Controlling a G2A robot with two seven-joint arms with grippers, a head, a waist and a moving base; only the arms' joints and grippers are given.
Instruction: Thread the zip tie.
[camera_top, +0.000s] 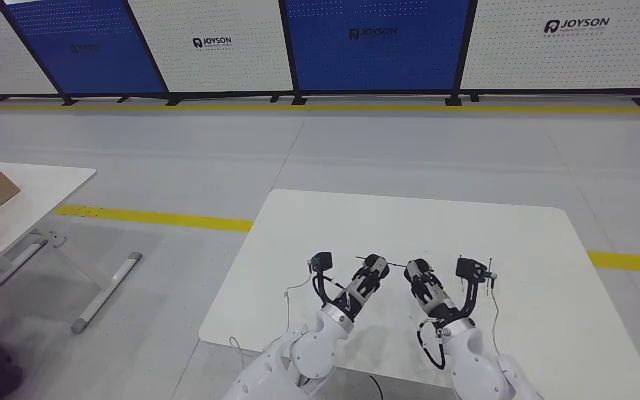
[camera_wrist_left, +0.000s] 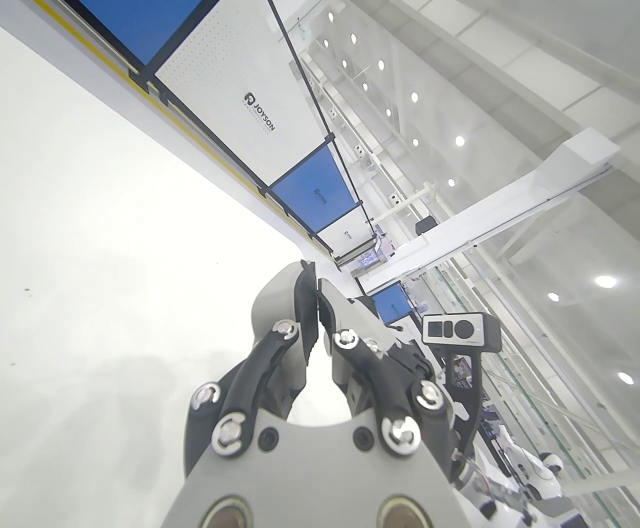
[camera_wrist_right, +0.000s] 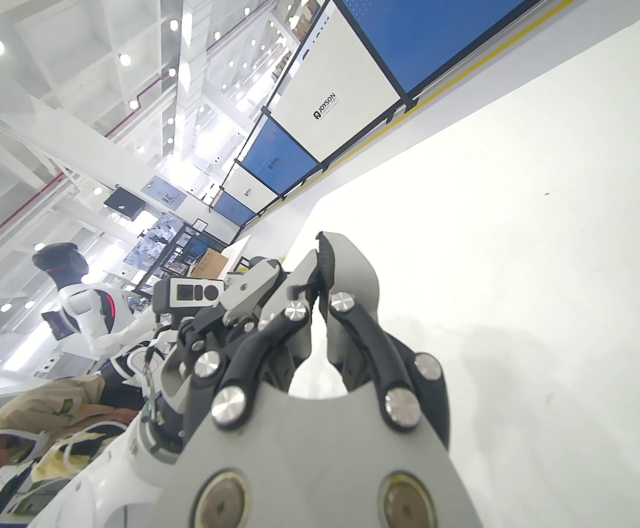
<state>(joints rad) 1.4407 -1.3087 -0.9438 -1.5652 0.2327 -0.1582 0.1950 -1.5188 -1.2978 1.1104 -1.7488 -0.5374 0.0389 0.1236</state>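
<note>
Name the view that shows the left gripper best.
Left wrist view: the left gripper sits close up, jaws visibly shut. The top view has it small; the right wrist view catches its side, partly hidden.

Both arms sit over the near edge of the table (camera_top: 520, 250), about mid-width. The left gripper (camera_top: 377, 263) and right gripper (camera_top: 413, 268) point tip to tip, just apart, above the tabletop. Between the tips runs the zip tie (camera_top: 396, 265). It looks held at each end, but that's hard to confirm from above. A second table (camera_top: 40, 190) stands well off left, and partition panels (camera_top: 380, 40) stand behind, across the floor.
</note>
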